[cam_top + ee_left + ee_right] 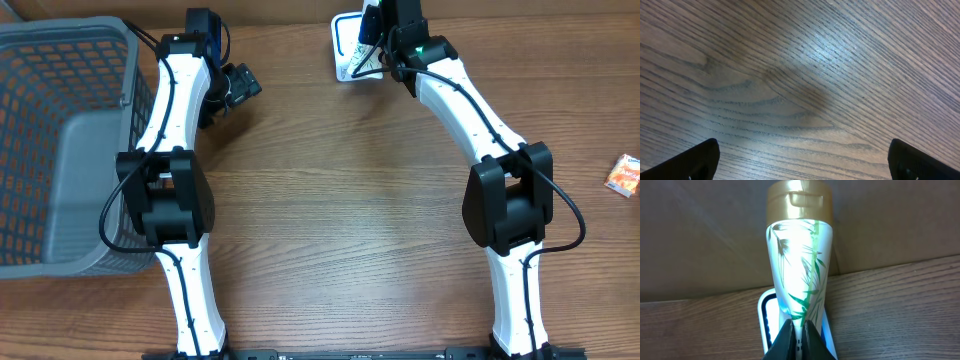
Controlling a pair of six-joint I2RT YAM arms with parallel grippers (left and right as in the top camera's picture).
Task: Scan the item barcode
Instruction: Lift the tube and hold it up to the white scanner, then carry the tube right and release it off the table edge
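Brown wood-grain bench point(330, 220): carries everything.

Grey plastic lattice basket point(50, 120): stands at the bench's left edge, beside the left arm.

Left hand point(805, 162): fingers spread wide, holding nothing, over bare wood just right of the basket.

White flat pad with a blue-lit rim point(345, 45): lies at the far edge of the bench, under the right hand point(800, 344).

White squeeze tube printed with green bamboo leaves point(799, 265): pinched partway along its body between the right hand's closed fingers, over the pad. The body widens toward a gold flip cap point(800, 202), which points away from the wrist. Contact with the pad cannot be told.

Small orange packet point(624, 175): lies at the bench's right edge, well apart from both hands.
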